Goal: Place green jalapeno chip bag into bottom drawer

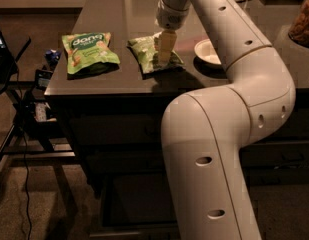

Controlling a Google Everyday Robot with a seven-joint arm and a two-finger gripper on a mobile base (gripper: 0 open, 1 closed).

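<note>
- Gripper point(164, 58) points straight down from the white arm point(229, 134), set over the right half of the small crinkly olive-green jalapeno chip bag point(144, 51); its tip is still a little above the bag, coming down.
- We cannot tell the gripper's state; its tan end reads as one block, and the view shows neither a gap nor a hold on the bag.
- The bag lies flat on the dark glossy table top point(109, 14), near the front edge point(104, 86); its long axis seems to run from far-left to near-right, though the crumpled outline makes this a loose reading.
- So the bag is directly under the gripper, most of it reaching left of the tip.
- Neighbours: a brighter green bag with white lettering point(89, 53) to the left, apart; a shallow white bowl point(208, 51) just to the right, the tighter side.
- The dark grey bottom drawer point(134, 199) stands pulled out, low beneath the front edge, its interior dark.
- Our judgement: a lift has free room above; the carry must clear the front edge, then drop left of the arm's own bulky lower link, which crowds the drawer's right side.
</note>
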